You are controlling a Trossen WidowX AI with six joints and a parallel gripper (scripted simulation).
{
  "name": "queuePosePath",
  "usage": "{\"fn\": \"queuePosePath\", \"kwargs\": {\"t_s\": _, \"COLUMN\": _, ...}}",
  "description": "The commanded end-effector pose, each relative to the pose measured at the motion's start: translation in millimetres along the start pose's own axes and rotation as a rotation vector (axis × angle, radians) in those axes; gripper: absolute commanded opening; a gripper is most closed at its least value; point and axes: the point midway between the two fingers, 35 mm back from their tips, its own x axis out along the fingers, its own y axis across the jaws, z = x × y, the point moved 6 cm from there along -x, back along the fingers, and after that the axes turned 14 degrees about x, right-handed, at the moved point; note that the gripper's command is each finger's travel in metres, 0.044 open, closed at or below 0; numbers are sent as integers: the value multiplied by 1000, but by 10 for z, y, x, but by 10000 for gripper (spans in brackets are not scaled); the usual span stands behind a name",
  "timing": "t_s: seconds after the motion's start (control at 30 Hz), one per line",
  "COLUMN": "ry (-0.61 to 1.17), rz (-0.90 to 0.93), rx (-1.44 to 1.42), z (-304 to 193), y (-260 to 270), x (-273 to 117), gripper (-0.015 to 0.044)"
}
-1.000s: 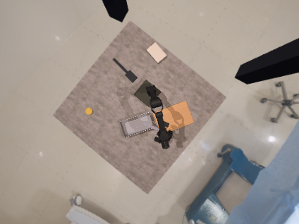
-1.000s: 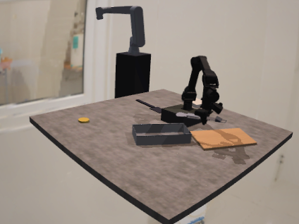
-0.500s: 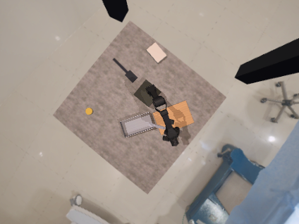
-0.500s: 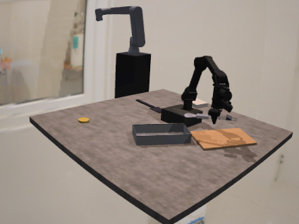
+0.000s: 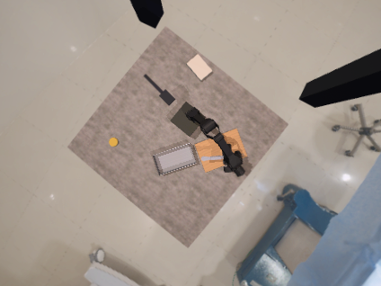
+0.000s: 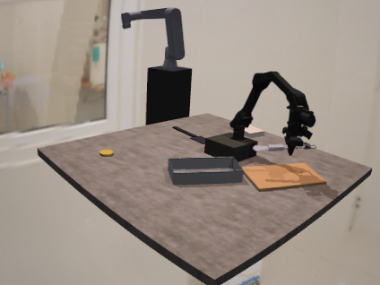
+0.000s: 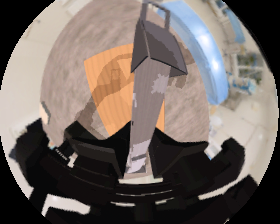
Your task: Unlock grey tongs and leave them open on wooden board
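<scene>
Pale, glossy floor surrounds the mottled grey-brown tabletop (image 5: 121, 102) (image 6: 134, 173) (image 7: 65, 75) in the top view. On it, the dark-walled rectangular roasting tin (image 5: 155, 162) (image 6: 203, 177) stands just beside the flat orange wooden board (image 5: 231, 138) (image 6: 269, 183) (image 7: 97, 72). The slim grey metal tongs (image 5: 211, 158) (image 6: 275, 147) (image 7: 147, 105) no longer rest across the tin: part of them shows over the board, the remainder hidden under the black jointed arm (image 5: 225, 146) (image 6: 256, 98).

From the exterior view, the pick-up is plainly done. The tongs hang in the air, roughly level and well apart from the wood beneath. The black two-fingered claw (image 5: 227, 162) (image 6: 291, 151) (image 7: 139, 122) has them pinched crosswise, partway along.

Through the wrist view, its fingers stand a little apart, closed on the narrow grey body, with a dark, flared piece and a loop beyond. Whether the lock has let go, I cannot tell; the arms look folded together. Since the tongs lie level, a tips-down squeeze probably remains, unless already made. Lowering, releasing and leaving them open on the board certainly remain.
</scene>
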Motion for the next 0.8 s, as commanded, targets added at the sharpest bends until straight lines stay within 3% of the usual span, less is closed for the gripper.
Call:
{"fn": "queuePosePath", "kwargs": {"t_s": 0.0, "ry": -7, "rz": 0, "rx": -93, "z": 182, "y": 207, "x": -16, "gripper": -150}}
{"fn": "queuePosePath", "kwargs": {"t_s": 0.27, "ry": -7, "rz": 3, "rx": -260, "z": 470, "y": 619, "x": -17, "gripper": -150}}
{"fn": "queuePosePath", "kwargs": {"t_s": 0.5, "ry": -11, "rz": 7, "rx": -274, "z": 488, "y": 652, "x": -17, "gripper": -150}}
{"fn": "queuePosePath", "kwargs": {"t_s": 0.77, "ry": -181, "rz": 134, "rx": -259, "z": 355, "y": 559, "x": -37, "gripper": -150}}
